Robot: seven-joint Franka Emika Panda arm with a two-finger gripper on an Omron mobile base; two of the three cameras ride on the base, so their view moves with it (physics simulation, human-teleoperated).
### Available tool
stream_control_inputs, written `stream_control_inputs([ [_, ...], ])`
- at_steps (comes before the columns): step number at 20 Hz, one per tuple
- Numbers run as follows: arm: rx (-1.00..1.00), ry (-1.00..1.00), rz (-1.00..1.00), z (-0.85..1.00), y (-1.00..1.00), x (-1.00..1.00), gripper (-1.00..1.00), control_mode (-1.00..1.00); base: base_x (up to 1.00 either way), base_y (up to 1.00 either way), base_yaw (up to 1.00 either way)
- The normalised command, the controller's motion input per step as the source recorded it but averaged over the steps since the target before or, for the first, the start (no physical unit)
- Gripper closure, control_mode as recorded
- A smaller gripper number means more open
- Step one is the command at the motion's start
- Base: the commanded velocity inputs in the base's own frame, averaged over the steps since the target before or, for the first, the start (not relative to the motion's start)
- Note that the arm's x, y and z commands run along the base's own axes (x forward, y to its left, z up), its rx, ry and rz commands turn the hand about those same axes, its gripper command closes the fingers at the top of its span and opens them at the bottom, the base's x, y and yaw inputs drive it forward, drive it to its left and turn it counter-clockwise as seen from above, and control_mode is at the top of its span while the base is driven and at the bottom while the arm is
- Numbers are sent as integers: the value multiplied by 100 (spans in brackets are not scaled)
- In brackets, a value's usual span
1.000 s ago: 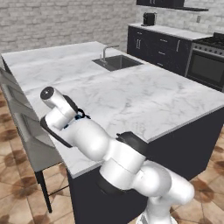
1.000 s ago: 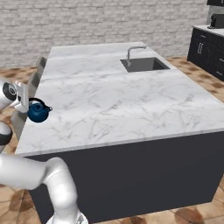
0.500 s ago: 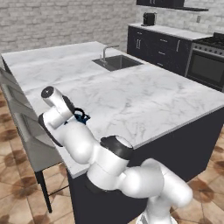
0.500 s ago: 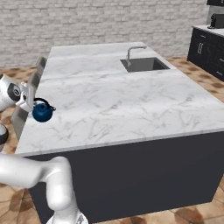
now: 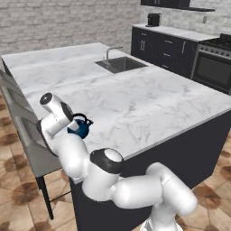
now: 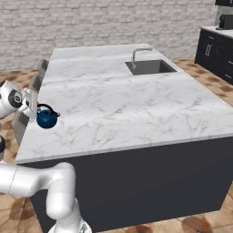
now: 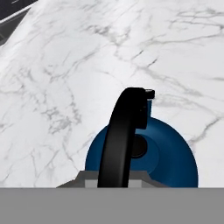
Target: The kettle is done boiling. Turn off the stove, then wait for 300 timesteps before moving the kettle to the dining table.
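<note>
The dark-blue kettle (image 5: 81, 129) (image 6: 47, 119) (image 7: 168, 154) hangs upright at the near left corner of the dining table (image 5: 140, 101) (image 6: 132, 107) (image 7: 65, 65), low over its marble top; I cannot tell whether it touches. My gripper (image 5: 73, 118) (image 6: 35, 107) (image 7: 116, 180) is shut on the kettle's black arched handle (image 7: 124, 131), reaching in from the table's left edge. The kettle's spout points away from the hand, toward the table's middle. The black stove (image 5: 215, 63) stands far off against the back wall on the right.
A sink with faucet (image 5: 121, 64) (image 6: 150, 67) is set into the table's far side. Grey chairs (image 5: 25, 131) (image 6: 40, 73) stand along the table's left edge, right by my hand. Dark cabinets (image 5: 162, 49) (image 6: 214, 50) line the back wall.
The kettle has moved a little further in over the table and slightly lower, still held. My elbow has swung left and down. The base has not moved.
</note>
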Motion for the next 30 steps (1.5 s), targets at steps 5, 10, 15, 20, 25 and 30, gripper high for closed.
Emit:
stream_control_inputs([
  [5,-5,0,-1,-15,0,16,100,-100,0,0,0],
  [10,-5,0,-1,-14,0,17,100,-100,0,0,0],
  [15,-4,1,0,-16,0,19,100,-100,0,0,0],
  [20,-1,3,0,-15,0,11,100,-100,0,0,0],
  [25,0,1,0,-14,0,0,-100,-100,0,0,0],
  [30,1,0,0,-1,0,0,-100,-100,0,0,0],
])
